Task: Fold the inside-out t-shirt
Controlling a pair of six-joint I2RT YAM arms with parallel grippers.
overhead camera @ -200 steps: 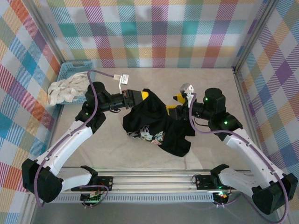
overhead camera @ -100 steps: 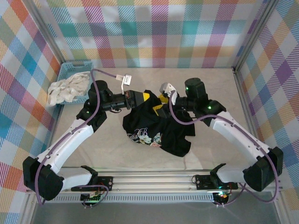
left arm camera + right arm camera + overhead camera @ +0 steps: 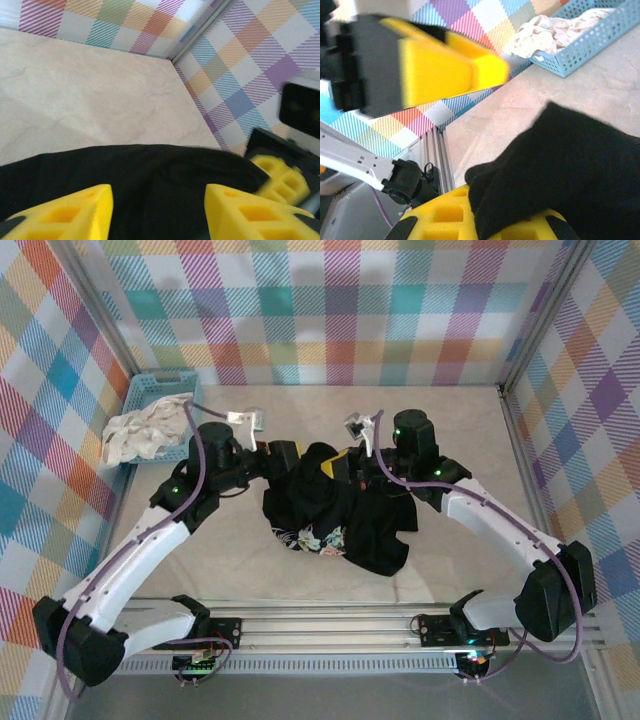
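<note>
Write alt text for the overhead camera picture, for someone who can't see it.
A crumpled black t-shirt lies on the table. At its far edge the right gripper pinches the fabric, and the left gripper sits open beside it. A blue basket holding a white cloth sits at far left.

A crumpled black cloth t-shirt (image 3: 345,515) covers the centre of the beige table (image 3: 480,430). A blue plastic basket (image 3: 163,377) blocks the far left corner. The far right corner lies open.
</note>
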